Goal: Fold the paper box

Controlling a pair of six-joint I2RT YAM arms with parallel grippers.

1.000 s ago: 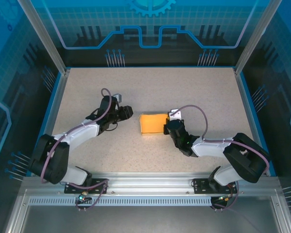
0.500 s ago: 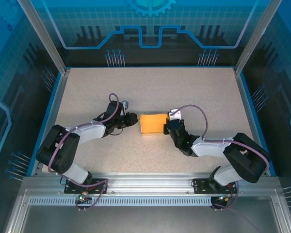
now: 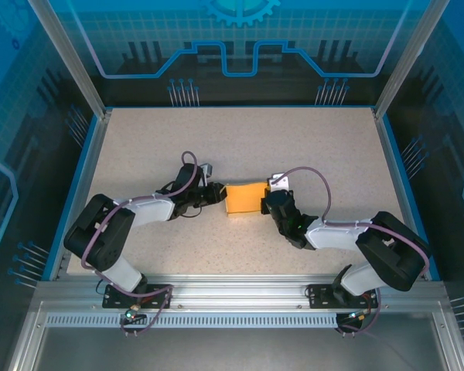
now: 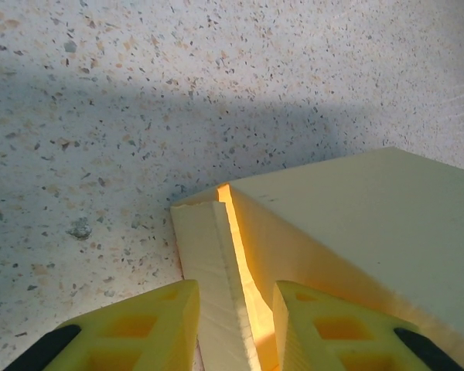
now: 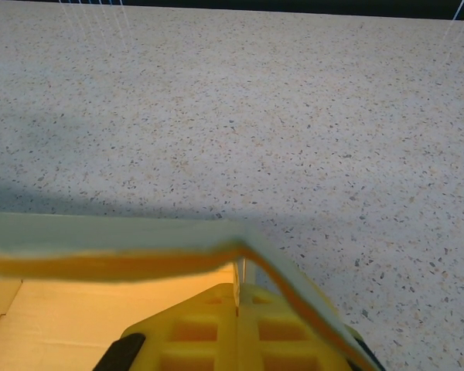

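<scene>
While the paper box [image 3: 243,197] lies at frame centre, its end flap [image 4: 205,247] is straddled by the part-spread left gripper [image 4: 236,309], and whether it is pinched cannot be told. The right gripper [image 5: 237,301], jaws pressed together, is tucked under a card edge. The flap could be creased or torn by a skewed pull.

The paper box [image 3: 243,197] lies mid-table [image 3: 309,139], between the left gripper [image 3: 219,193] and the right gripper [image 3: 264,202].

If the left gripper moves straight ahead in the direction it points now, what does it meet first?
The paper box. Its end flap stands between the fingers of the left gripper, so going on would probably press into the box's end almost at once, though depth is hard to judge.
</scene>
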